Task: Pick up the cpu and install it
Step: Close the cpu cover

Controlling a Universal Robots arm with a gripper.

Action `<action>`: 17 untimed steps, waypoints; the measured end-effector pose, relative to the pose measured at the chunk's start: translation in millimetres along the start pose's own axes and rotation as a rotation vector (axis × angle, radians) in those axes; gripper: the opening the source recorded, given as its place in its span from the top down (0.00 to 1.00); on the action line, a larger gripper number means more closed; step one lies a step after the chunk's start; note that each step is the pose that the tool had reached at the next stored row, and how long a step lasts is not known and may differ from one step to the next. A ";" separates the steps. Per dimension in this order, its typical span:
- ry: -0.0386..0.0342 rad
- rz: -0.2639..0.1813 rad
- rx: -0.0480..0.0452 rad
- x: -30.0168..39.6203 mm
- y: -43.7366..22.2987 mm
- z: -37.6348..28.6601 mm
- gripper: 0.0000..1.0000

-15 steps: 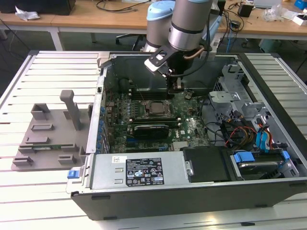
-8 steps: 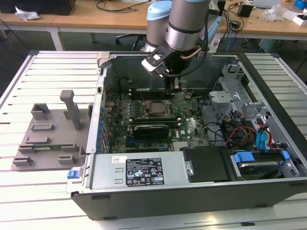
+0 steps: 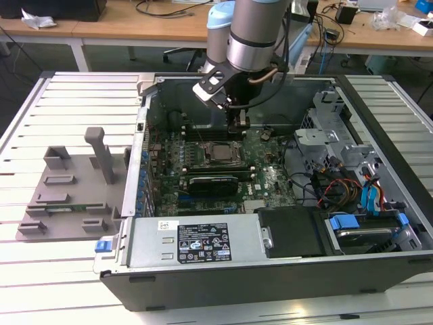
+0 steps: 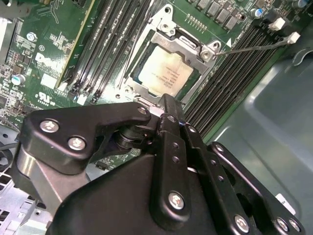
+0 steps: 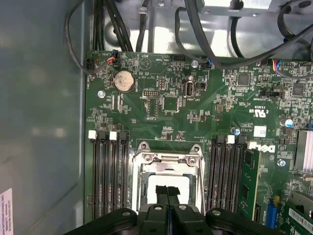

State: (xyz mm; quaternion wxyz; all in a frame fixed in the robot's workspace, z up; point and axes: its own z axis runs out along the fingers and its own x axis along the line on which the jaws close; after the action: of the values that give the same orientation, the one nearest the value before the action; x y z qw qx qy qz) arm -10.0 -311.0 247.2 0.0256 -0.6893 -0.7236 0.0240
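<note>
gripper: fingers pressed together, nothing pinched between them as far as shows; pointed down into the open case, hanging over the socket.
gripper to cpu: straight ahead of the fingertips, along the line of reach. In the first wrist view, tips overlapping the pale square's near edge. Touching or just above: cannot tell.
cpu: lying flat, pale metal top up, inside the socket; not in the gripper. Looks already set in place, by judgement.
cpu axis: near square, so no long side to favour; edges parallel to the surrounding frame.
socket frame: silver metal, around the cpu on every side. Clamped down or not: cannot tell.
lever: thin metal rod reaching from a frame corner out over the slots.
memory slots: black rows flanking the socket on both sides, running parallel to two cpu edges.
motherboard: green, flat on the case floor beyond the socket.
computer case: lying open-side up on the white slatted counter.
arm: only one, so no choice of side.
</note>
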 end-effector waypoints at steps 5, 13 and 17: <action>0.0001 0.000 0.0000 0.2 -5.0 0.4 0.89; 0.0001 0.000 -0.0001 0.8 -15.1 1.2 0.89; 0.0000 0.000 0.0000 1.0 -20.5 1.6 0.89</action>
State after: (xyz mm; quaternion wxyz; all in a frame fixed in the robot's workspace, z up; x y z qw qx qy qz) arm -30.6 -311.0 247.0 0.0256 -0.6893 -0.7236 0.0240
